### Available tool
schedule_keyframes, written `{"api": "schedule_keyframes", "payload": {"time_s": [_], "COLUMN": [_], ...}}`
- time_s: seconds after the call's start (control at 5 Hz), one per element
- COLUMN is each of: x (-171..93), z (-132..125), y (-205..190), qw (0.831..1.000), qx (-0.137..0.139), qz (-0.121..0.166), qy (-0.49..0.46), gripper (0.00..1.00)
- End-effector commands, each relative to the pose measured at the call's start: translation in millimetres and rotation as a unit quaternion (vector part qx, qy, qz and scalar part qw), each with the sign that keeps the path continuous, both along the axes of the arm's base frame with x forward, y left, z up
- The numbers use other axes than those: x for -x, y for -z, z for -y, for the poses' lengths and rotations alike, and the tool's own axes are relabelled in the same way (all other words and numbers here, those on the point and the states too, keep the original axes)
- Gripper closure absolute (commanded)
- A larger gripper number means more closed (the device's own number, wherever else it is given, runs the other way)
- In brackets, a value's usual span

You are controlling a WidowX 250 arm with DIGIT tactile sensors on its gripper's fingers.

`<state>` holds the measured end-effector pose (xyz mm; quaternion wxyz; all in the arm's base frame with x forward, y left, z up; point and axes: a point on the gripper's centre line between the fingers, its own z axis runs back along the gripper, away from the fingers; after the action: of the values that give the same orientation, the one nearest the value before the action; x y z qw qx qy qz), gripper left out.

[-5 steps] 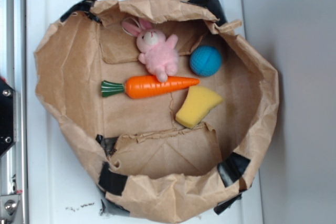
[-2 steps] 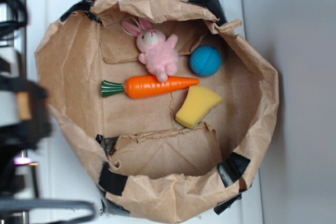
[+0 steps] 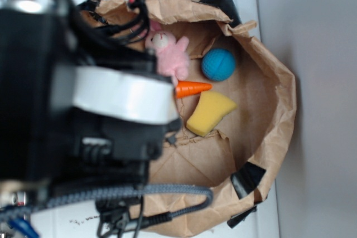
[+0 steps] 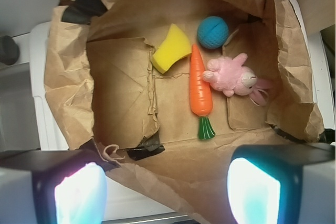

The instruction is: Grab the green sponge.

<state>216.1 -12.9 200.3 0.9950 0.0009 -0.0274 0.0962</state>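
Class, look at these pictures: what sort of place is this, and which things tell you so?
Probably a robot test bench: toys, a yellow sponge, carrot and plush bunny, lie in a taped-open paper bag.

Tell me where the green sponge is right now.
The green sponge lies on the paper bag's floor in the wrist view, beside the carrot's tip, left of the blue ball.

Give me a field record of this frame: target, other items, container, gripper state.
target: green sponge, yellow-looking wedge, lying free on the bag floor
neighbours: carrot beside it, blue ball near it, pink bunny against the carrot
container: brown paper bag, open, black tape on rim
gripper: open, above the bag, holding nothing
contact with target: none
exterior view: arm hides most of the carrot
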Motion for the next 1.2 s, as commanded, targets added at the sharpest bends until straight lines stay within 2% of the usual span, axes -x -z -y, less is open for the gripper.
{"api": "schedule_keyframes", "payload": {"time_s": [0.0,0.2,0.4,0.6,0.8,1.0], "x": [-5,-5,-33,-48,-97,-116], "z": [-3,-3,-3,-5,-18,-34], "y": [-14,-14,2,12,47,67], "qw": [1.000,1.000,0.998,0.994,0.980,0.959], "qx": [0.000,0.000,0.000,0.008,0.028,0.028], "qz": [0.027,0.027,0.030,0.041,0.055,0.109], "qy": [-0.001,-0.001,-0.061,-0.099,-0.188,-0.258], "gripper": [0.00,0.00,0.00,0.00,0.00,0.00]}}
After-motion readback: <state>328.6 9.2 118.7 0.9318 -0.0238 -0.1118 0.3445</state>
